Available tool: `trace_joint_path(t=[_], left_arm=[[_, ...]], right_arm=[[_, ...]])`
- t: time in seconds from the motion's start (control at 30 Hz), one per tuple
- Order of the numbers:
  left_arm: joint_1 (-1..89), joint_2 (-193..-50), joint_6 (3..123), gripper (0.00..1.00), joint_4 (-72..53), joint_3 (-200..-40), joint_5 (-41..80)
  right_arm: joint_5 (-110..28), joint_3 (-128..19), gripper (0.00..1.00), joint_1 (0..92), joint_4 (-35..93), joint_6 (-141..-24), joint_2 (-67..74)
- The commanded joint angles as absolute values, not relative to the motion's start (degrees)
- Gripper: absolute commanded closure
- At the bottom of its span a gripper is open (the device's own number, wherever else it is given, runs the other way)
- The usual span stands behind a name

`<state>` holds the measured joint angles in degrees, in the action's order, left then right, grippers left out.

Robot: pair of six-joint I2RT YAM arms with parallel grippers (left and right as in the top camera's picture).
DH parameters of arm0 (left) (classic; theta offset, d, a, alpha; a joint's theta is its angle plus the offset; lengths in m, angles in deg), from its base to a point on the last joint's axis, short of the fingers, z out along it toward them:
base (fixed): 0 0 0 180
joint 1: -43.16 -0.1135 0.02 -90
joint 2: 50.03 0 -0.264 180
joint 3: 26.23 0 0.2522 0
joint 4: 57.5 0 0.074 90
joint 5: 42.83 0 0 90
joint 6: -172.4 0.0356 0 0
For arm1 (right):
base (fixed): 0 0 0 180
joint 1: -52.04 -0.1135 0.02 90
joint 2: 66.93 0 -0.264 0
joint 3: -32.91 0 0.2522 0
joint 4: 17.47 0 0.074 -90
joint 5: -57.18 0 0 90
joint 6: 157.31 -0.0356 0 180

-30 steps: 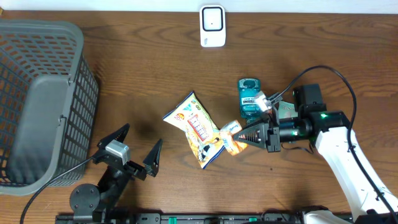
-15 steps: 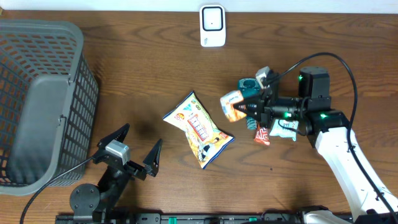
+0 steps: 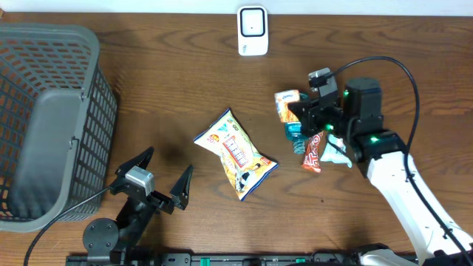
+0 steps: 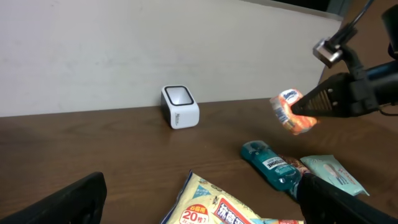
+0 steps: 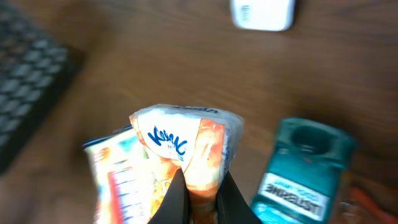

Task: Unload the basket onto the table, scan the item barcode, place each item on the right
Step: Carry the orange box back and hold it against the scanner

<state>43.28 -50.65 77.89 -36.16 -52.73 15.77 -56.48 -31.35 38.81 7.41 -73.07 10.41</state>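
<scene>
My station: mock shop checkout. Wooden table [image 3: 162,96], grey shopping basket [image 3: 101,111], white barcode scanner [image 3: 252,31] by plain wall [image 4: 93,56], snack bag [image 3: 236,154], mouthwash bottle [image 4: 268,163].

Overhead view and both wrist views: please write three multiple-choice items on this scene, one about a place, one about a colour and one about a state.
1. Where on the table does the scanner stand?
A) at the near edge
B) at the far edge
C) at the right edge

2. What colour is the lying bottle?
A) red
B) white
C) teal

3. How is the right gripper?
A) shut on the packet
B) open and empty
C) shut on the bottle

Answers:
1 B, since the scanner sits at the top edge in the overhead view, far from both arms.
2 C, since the left wrist view shows its teal body.
3 A, since the right wrist view shows the fingers pinching the orange packet, and the left wrist view shows it held above the table.
</scene>
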Motion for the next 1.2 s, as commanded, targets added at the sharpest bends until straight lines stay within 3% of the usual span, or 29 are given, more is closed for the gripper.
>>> trace_joint_path(t=[0.0, 0.17, 0.63, 0.83, 1.17], left_arm=[[43.5, -50.26, 77.58, 0.02, -36.23, -52.84, 15.2], [43.5, -50.26, 77.58, 0.02, -36.23, -52.84, 15.22], [43.5, -50.26, 77.58, 0.02, -36.23, -52.84, 15.2], [43.5, -50.26, 77.58, 0.02, -36.23, -52.84, 15.2], [43.5, -50.26, 77.58, 0.03, -36.23, -52.84, 15.2]], right_arm=[[-37.64, -31.68, 0.99, 35.75, 5.88, -74.32, 10.04], [-28.38, -31.7, 0.99, 34.04, 4.39, -73.29, 10.09], [-28.05, -36.42, 0.99, 33.43, 0.37, -60.46, 15.0], [-33.12, -52.2, 0.99, 32.86, 6.93, -52.81, 27.05], [-12.55, -85.75, 0.99, 28.25, 12.13, -44.13, 56.4]])
